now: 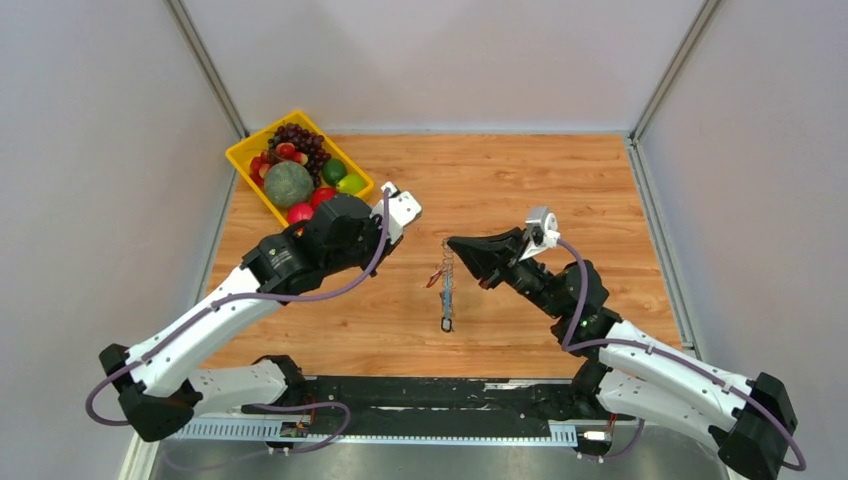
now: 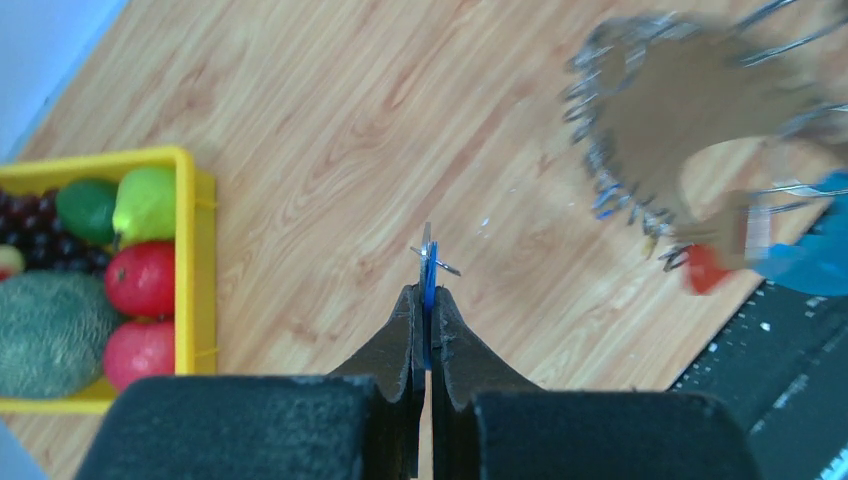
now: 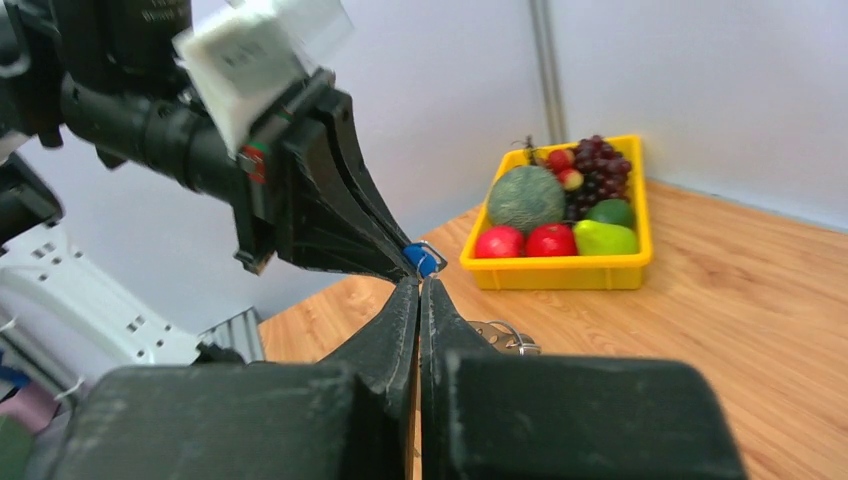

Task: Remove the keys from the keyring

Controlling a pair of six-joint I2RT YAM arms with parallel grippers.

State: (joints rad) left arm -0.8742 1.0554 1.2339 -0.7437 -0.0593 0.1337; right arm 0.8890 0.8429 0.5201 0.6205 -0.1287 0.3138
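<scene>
My left gripper [image 2: 428,290] is shut on a small blue-tagged key [image 2: 429,268], pinched edge-on with its silver metal poking past the fingertips. It points down over the wood, apart from the keyring [image 2: 640,130], which shows blurred and near the lens at upper right with a red tag [image 2: 705,270] and its blue band [image 2: 815,250]. From above, the keyring [image 1: 446,290] dangles from the tip of my right gripper [image 1: 452,243], which is shut on it. In the right wrist view the right gripper [image 3: 420,283] is closed, silver rings [image 3: 505,338] hang just under it, and the blue key [image 3: 420,260] shows beyond.
A yellow basket [image 1: 245,160] of fruit stands at the back left of the wooden table, to the left of my left gripper [image 3: 400,258]. The black base rail [image 1: 430,395] runs along the near edge. Grey walls close in both sides.
</scene>
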